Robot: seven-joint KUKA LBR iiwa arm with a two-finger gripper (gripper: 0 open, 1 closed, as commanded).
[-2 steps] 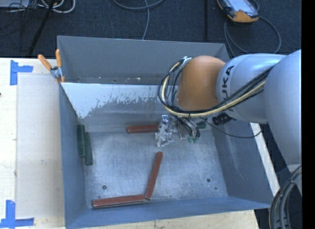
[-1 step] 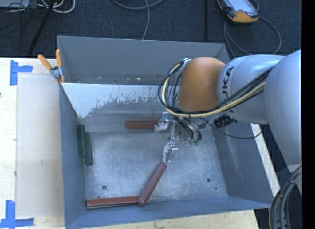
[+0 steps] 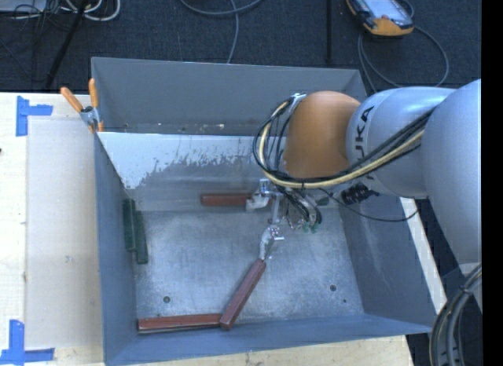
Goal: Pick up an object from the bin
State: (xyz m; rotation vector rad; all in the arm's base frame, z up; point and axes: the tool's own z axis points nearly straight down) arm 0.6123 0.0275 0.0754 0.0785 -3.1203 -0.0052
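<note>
At the far left of the grey metal bin (image 3: 228, 93), a dark green bar (image 3: 134, 231) lay lengthwise along the foot of the left wall, running from the back toward the front. Further along, the front brown bar (image 3: 179, 323) lay flat beside the front wall. Its right end met the lower end of the slanted brown bar (image 3: 244, 292), so that the two made a wide corner near the front of the bin floor. From that corner the slanted brown bar ran up and to the right toward the middle of the bin. Behind it, well apart, the back brown bar (image 3: 224, 199) lay level along the foot of the back wall, its right end close to the silvery wrist parts of the robot. The claw (image 3: 269, 248) hung over the middle of the bin, pointing down, its tip just at the upper end of the slanted brown bar; whether it touched that bar could not be told. Whether the claw was released or clenched could not be told either. To the right, the arm (image 3: 424, 144) came in over the right wall, with its orange cover (image 3: 318, 133) above the claw and a bundle of black and pale cables (image 3: 271, 140) looped round that cover
</note>
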